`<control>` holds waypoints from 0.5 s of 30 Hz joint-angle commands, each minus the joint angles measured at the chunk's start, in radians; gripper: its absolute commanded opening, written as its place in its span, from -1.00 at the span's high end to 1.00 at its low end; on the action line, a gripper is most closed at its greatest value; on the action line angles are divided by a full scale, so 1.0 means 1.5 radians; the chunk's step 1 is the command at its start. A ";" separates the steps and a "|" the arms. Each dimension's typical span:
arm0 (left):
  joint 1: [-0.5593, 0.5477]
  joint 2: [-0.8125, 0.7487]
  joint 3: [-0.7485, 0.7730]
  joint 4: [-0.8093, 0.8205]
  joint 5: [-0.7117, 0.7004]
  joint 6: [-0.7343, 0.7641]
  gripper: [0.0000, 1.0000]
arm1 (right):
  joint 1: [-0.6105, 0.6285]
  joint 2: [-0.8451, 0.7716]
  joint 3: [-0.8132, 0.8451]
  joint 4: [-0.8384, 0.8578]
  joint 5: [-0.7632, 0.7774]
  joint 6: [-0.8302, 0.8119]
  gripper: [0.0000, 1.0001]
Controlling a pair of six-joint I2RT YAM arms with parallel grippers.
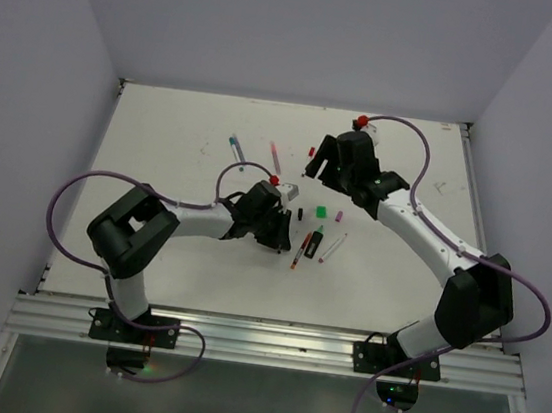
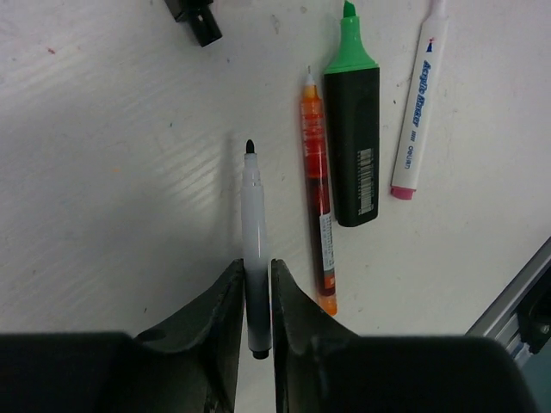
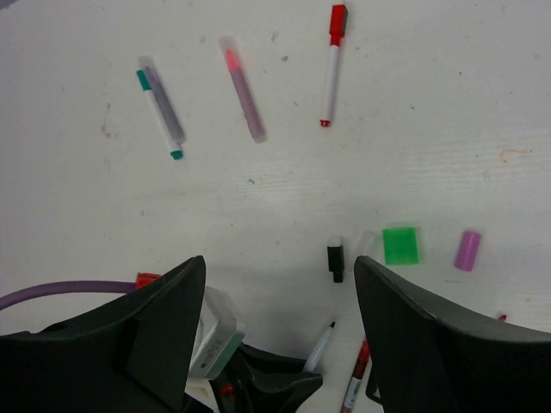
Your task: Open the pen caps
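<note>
My left gripper (image 2: 256, 275) is shut on a whitish pen (image 2: 254, 206) with a bare black tip, held low over the table; it also shows in the top view (image 1: 275, 231). A small black cap (image 2: 196, 19) lies ahead of the tip. My right gripper (image 3: 277, 267) is open and empty, hovering above the table (image 1: 325, 164). Below it lie the black cap (image 3: 335, 261), a green cap (image 3: 400, 245) and a magenta cap (image 3: 467, 249). A pen with a red cap (image 3: 338, 19) on it lies farther back.
An uncapped red pen (image 2: 318, 206), a green-and-black highlighter (image 2: 353, 146) and a white pen with a pink end (image 2: 417, 112) lie side by side right of the held pen. A pink pen (image 3: 243, 89) and a teal pen (image 3: 160, 114) lie at the back.
</note>
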 commanded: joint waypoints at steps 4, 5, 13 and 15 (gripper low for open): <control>-0.016 0.033 0.037 0.030 -0.026 -0.042 0.28 | -0.030 -0.044 -0.055 0.019 0.005 -0.002 -0.48; -0.016 0.034 0.035 0.029 -0.032 -0.051 0.24 | -0.031 -0.051 -0.064 0.019 0.005 -0.002 -0.48; -0.016 0.024 0.024 0.015 -0.074 -0.071 -0.09 | -0.054 -0.079 -0.098 0.020 -0.009 -0.004 -0.48; -0.016 0.014 0.022 0.010 -0.083 -0.073 -0.14 | -0.056 -0.084 -0.102 0.020 -0.010 -0.008 -0.48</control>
